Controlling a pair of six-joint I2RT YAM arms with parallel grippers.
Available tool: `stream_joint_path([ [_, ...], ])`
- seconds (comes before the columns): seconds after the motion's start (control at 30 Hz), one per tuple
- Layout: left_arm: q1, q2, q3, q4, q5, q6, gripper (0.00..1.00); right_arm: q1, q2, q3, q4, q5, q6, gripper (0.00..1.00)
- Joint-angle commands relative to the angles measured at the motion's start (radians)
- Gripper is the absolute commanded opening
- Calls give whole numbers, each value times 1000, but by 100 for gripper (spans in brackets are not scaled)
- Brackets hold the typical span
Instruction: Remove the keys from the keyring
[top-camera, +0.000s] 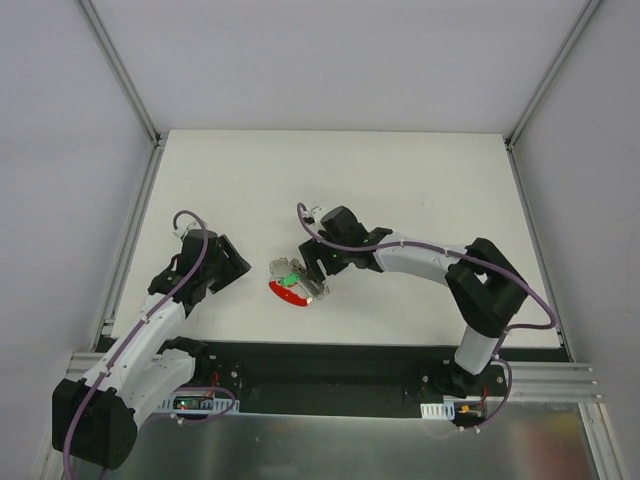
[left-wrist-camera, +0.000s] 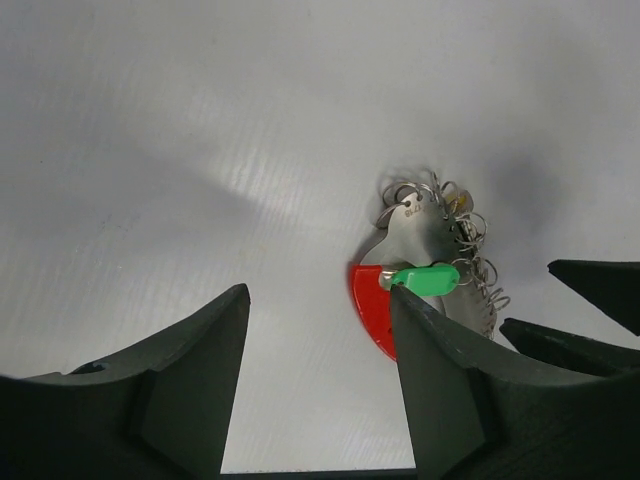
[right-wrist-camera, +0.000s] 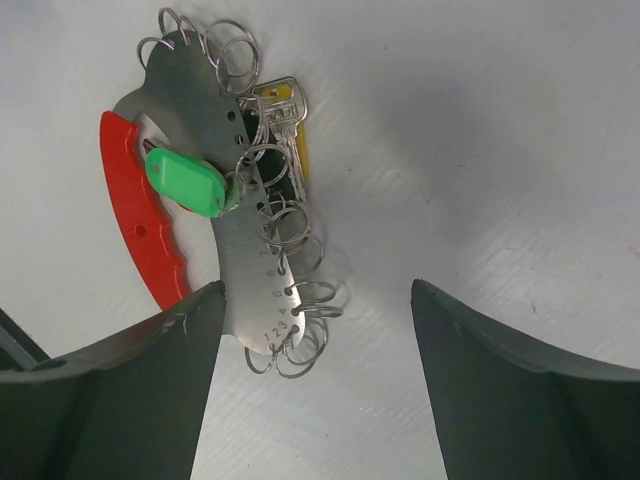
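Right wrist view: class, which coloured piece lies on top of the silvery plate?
The green tag: it overlaps the plate. The red strip runs along its left edge; the yellow cover sits off it, by a key.

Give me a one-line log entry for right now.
left hand: open, empty | right hand: open, at keys | keys: on table, unheld

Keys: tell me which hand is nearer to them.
Right. The right hand is open right at the keys, which show between its fingers in the wrist view. The left hand is open off to their left, clearly apart from them.
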Motion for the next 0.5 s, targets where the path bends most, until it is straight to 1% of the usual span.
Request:
stream_joint_path([
  [0.0, 8, 3, -19, -8, -5, -22, 58, -68, 40, 14, 78, -314, -64, 78],
  [0.1, 8, 10, -16, -7, 8, -22, 58, -85, 76, 14, 81, -431, -63, 75],
  [0.17, 8, 7, -15, -7, 9, -23, 58, -86, 91, 10, 81, -455, -72, 74],
  [0.3, 8, -8, -18, -2, 8, -15, 58, -85, 109, -2, 81, -426, -83, 73],
  [0.43, 8, 0, -13, 18, 23, 12, 61, -85, 149, -22, 107, -430, -57, 67],
  [0.47, 8, 4, -12, 22, 44, 18, 61, -85, 157, -25, 140, -424, -49, 66],
])
